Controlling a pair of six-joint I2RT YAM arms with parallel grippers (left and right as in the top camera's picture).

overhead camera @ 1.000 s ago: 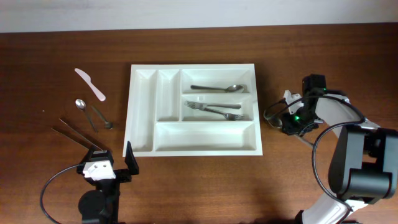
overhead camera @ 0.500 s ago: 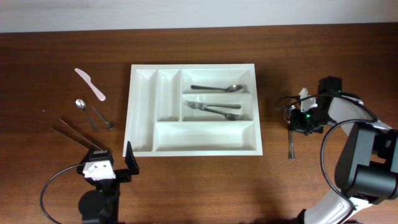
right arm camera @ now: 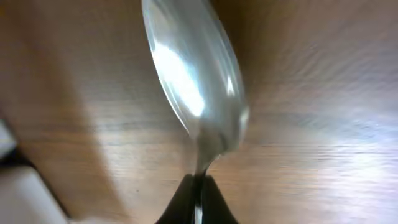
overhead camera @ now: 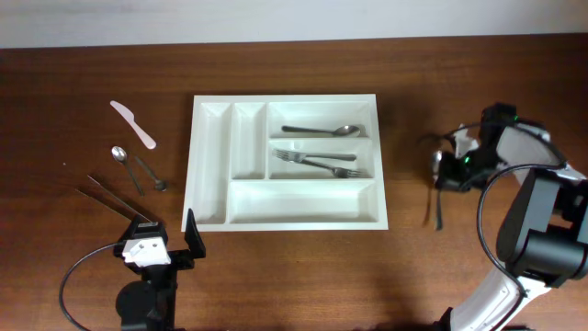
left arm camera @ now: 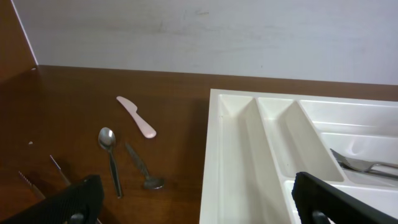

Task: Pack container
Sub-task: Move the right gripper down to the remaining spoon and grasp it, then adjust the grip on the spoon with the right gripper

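Wooden table, white wall past its far edge. Container sat mid-table, slightly toward the far edge, with its long side parallel to that edge. Its far long compartment held a tray spoon and the middle one held two forks. My right gripper was off the container's right side, toward the table's right edge. Its jaws were pinched fully shut on the neck of a held spoon. In the wrist view the bowl pointed away from my fingers; overhead, the handle was blurred and ran toward the near edge. Couldn't tell if it touched the table. My left gripper sat by the near edge, off the container's near-left corner, with its jaws spread as wide as they go and holding nothing. Toward the left edge lay a pink plastic knife, a loose spoon, a short utensil just beside that spoon, and thin metal sticks closer to the near edge.
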